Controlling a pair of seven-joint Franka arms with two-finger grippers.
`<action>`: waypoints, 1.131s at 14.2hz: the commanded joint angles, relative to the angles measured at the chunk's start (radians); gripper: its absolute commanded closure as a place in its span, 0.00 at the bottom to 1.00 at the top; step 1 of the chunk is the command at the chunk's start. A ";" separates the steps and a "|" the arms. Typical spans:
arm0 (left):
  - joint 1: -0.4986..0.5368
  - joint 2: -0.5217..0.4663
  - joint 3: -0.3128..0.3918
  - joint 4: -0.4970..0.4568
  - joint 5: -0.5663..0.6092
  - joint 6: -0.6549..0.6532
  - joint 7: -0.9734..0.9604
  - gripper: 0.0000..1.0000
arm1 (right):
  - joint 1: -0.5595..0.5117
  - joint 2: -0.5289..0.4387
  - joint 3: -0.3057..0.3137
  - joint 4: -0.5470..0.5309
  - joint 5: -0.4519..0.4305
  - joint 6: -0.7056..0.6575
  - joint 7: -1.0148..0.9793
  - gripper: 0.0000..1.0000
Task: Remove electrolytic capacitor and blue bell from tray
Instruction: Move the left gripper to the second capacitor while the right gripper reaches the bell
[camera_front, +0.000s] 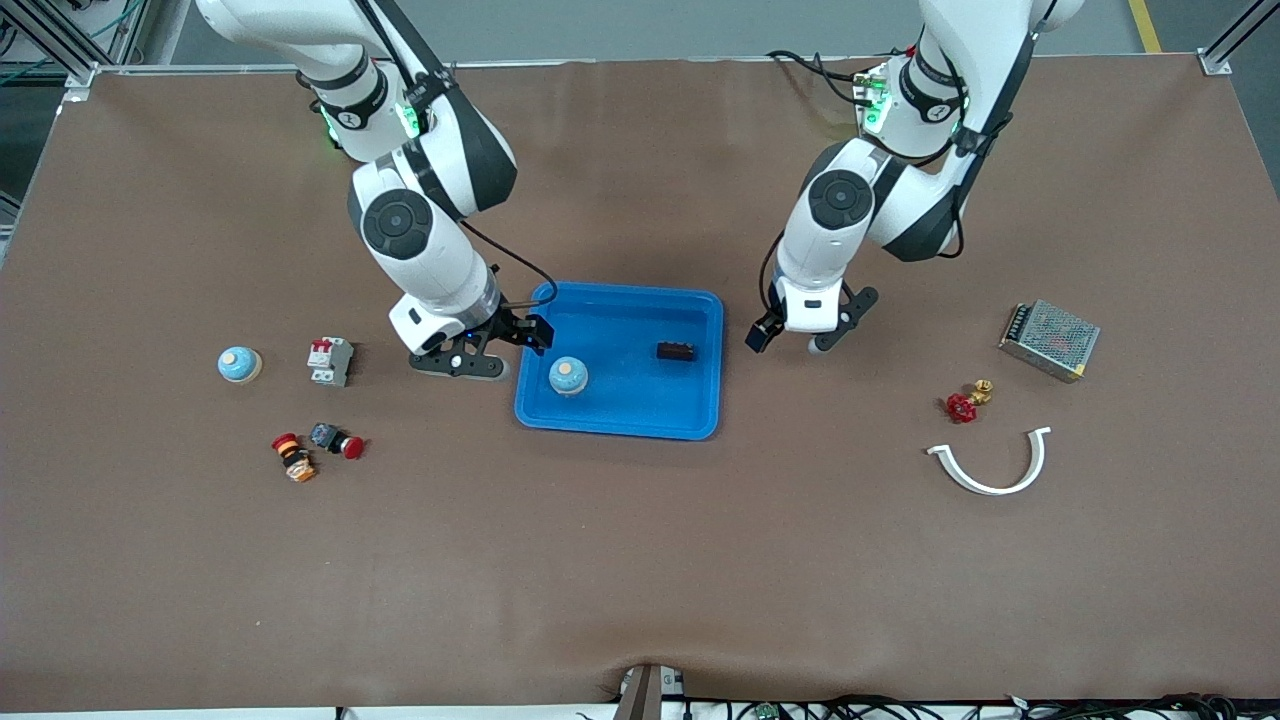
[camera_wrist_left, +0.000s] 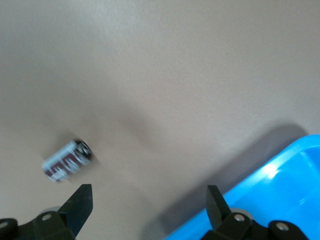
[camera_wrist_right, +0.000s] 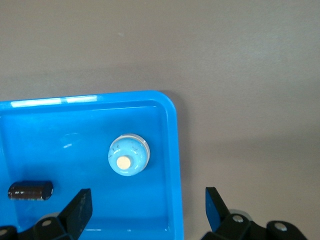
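A blue tray (camera_front: 700, 420) lies mid-table. In it stand a blue dome bell (camera_front: 567, 375) (camera_wrist_right: 128, 155) and a dark capacitor (camera_front: 677, 351) (camera_wrist_right: 30, 190) lying on its side. My right gripper (camera_front: 500, 345) (camera_wrist_right: 148, 197) hangs open and empty over the tray's rim (camera_wrist_right: 172, 150) at the right arm's end, close to the bell. My left gripper (camera_front: 800, 332) (camera_wrist_left: 148, 192) is open and empty over the bare table just off the tray's corner (camera_wrist_left: 285, 195) at the left arm's end. A second capacitor (camera_wrist_left: 67, 161), maroon and silver, lies on the table there.
Toward the right arm's end lie another blue bell (camera_front: 240, 364), a circuit breaker (camera_front: 330, 360) and two red push buttons (camera_front: 293, 457) (camera_front: 337, 440). Toward the left arm's end lie a metal power supply (camera_front: 1049, 339), a red valve (camera_front: 965, 403) and a white curved strip (camera_front: 990, 465).
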 joint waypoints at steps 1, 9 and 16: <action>-0.025 0.057 -0.002 0.075 0.008 -0.019 -0.157 0.00 | 0.049 0.048 -0.012 0.006 0.023 0.060 0.069 0.00; -0.058 0.099 -0.002 0.165 0.010 -0.019 -0.491 0.00 | 0.079 0.175 -0.015 0.056 0.015 0.146 0.097 0.00; -0.114 0.238 0.006 0.322 0.023 -0.024 -0.688 0.00 | 0.079 0.252 -0.015 0.118 0.009 0.147 0.097 0.00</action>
